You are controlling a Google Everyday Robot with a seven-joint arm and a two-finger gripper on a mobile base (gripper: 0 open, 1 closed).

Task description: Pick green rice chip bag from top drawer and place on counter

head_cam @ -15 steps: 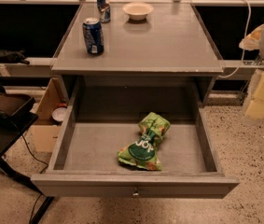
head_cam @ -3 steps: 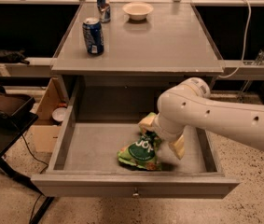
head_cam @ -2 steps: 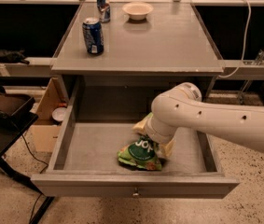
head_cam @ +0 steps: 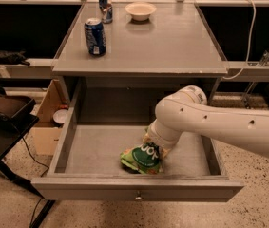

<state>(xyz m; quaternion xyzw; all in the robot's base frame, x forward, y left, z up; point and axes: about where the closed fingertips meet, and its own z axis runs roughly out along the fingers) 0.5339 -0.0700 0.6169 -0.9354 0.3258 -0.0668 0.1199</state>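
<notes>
Five seconds ago the white arm was only at the right edge of the frame; it has since reached across into the drawer, and the bag lies about where it lay then, in the lower middle of the frame. The arm is smooth, rounded plastic, cut off at the right edge. Its thick wrist covers most of the gripper, which sits on the bag's upper end, so whether it has closed on the bag cannot be told. The bag is crinkled light-green foil with a dark green round label; its top is hidden under the wrist. The drawer is one shallow grey metal tray, pulled out, with a flat front and one small round knob. On the flat grey desk above stand two blue cans, one nearer and one at the back, and one pale round bowl.
</notes>
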